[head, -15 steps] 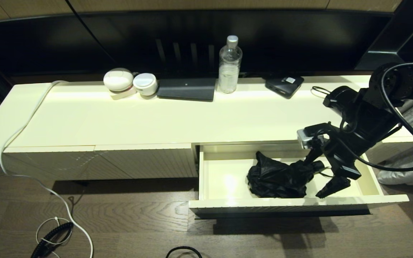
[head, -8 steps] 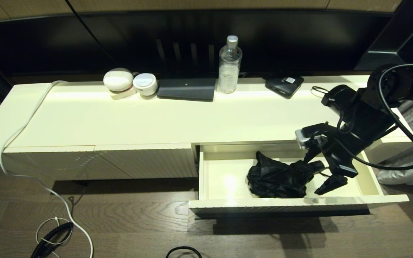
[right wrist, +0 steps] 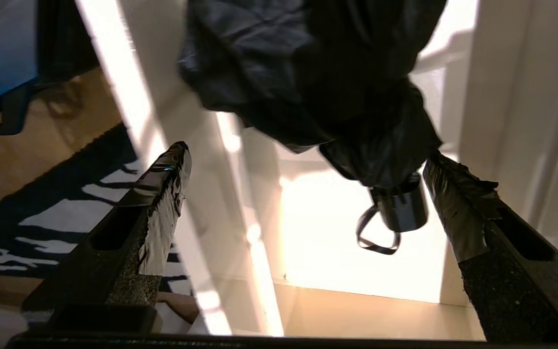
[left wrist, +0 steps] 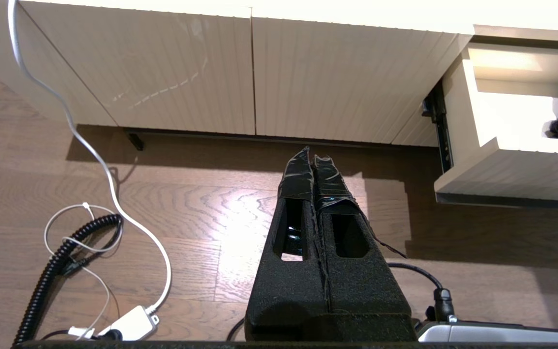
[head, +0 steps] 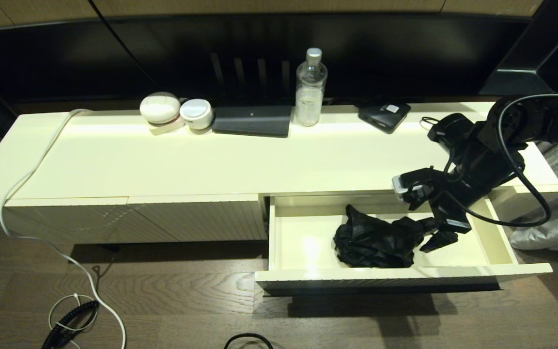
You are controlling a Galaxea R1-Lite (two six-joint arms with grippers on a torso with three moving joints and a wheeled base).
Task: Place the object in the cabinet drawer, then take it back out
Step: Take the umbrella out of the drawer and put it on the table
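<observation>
The object, a black compact umbrella (head: 373, 240), lies in the open cabinet drawer (head: 395, 274), its short handle (head: 427, 224) pointing right. My right gripper (head: 423, 228) reaches into the drawer at the handle end, open. In the right wrist view the handle (right wrist: 401, 208) and its wrist loop (right wrist: 373, 237) lie between the wide-apart fingers (right wrist: 448, 184) of the right gripper (right wrist: 304, 152), close to one of them. My left gripper (left wrist: 313, 157) hangs shut and empty above the floor, left of the drawer (left wrist: 502, 165), and is out of the head view.
On the cabinet top (head: 211, 160) stand a water bottle (head: 310, 89), a flat black box (head: 384, 115), a dark flat pad (head: 252, 120) and two white round things (head: 161, 107). A white cable (head: 27, 184) runs down to the floor beside a coiled cord (head: 68, 322).
My right gripper, still open, has moved left and farther back in the drawer, closing in on the umbrella's handle. The umbrella has stayed where it was.
</observation>
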